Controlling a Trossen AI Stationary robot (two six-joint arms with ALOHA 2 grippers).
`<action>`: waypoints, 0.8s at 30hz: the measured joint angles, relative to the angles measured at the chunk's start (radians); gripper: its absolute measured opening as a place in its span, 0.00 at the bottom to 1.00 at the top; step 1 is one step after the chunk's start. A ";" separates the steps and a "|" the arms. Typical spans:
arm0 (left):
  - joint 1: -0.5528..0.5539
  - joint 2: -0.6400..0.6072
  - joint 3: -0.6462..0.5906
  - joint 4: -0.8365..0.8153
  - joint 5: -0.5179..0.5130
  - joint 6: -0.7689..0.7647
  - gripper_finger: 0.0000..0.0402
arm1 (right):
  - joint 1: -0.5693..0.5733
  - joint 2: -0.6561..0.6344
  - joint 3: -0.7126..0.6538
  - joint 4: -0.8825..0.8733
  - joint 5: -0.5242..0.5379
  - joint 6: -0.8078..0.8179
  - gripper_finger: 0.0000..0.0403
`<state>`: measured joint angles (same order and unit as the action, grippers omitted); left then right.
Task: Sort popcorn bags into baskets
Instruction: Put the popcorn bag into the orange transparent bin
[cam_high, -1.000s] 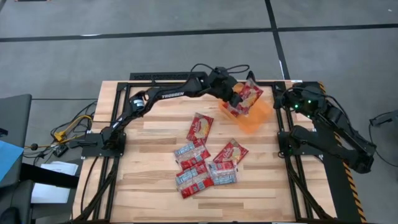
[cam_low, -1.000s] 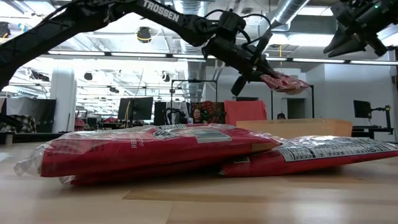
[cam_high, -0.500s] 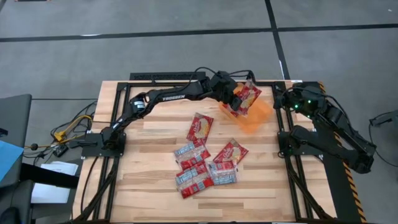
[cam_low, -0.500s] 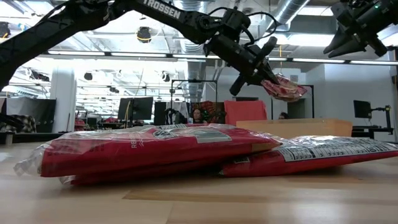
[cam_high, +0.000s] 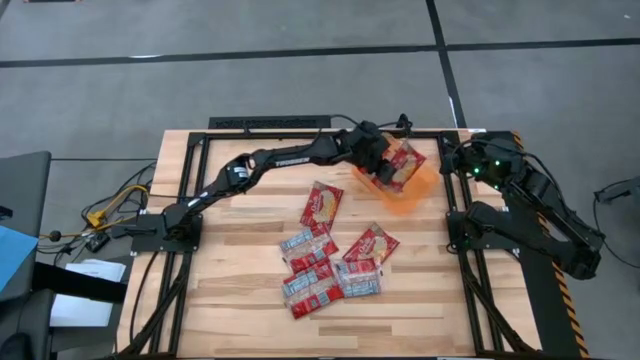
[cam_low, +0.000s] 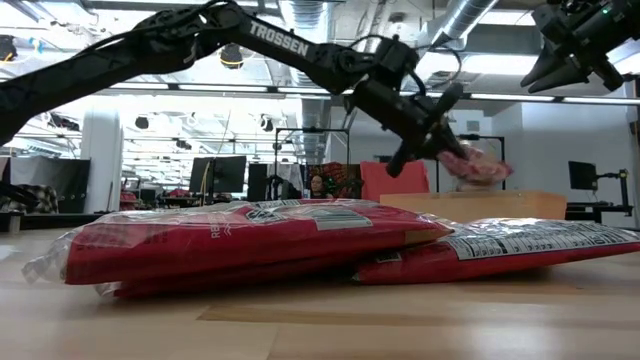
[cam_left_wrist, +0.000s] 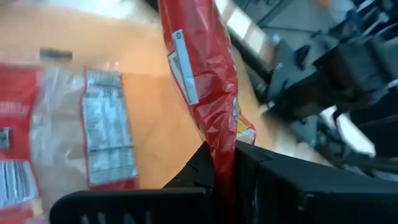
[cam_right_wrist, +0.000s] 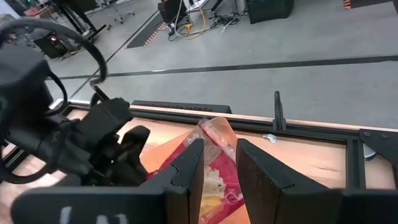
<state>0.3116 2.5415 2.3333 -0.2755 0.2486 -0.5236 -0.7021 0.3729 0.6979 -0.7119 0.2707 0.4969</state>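
Now: your left gripper (cam_high: 385, 166) carries one popcorn bag (cam_high: 403, 165) above the orange basket (cam_high: 425, 187).

Fingers pinched tight on the bag's near edge; its long axis runs outward from the jaws, over the basket at the table's far right corner. Basket lies directly beneath, so release looks close. Six loose bags (cam_high: 325, 262) wait mid-table, bunched together. Right gripper (cam_low: 572, 62) hangs raised at the right edge, fingers slightly apart, empty.

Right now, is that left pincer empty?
No, the left pincer is clamped on a red popcorn bag over the orange basket.
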 joint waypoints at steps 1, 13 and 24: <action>-0.002 0.000 0.000 -0.018 -0.010 0.018 0.01 | 0.000 0.000 0.000 -0.001 0.000 0.000 0.29; -0.051 -0.002 0.002 -0.059 -0.106 0.121 0.05 | 0.000 0.000 0.000 -0.024 0.001 0.000 0.29; -0.053 -0.002 0.002 -0.020 -0.143 0.118 0.07 | 0.000 0.000 0.000 -0.023 -0.005 -0.009 0.29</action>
<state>0.2590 2.5393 2.3348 -0.2957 0.1055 -0.4052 -0.7025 0.3729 0.6979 -0.7345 0.2652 0.4883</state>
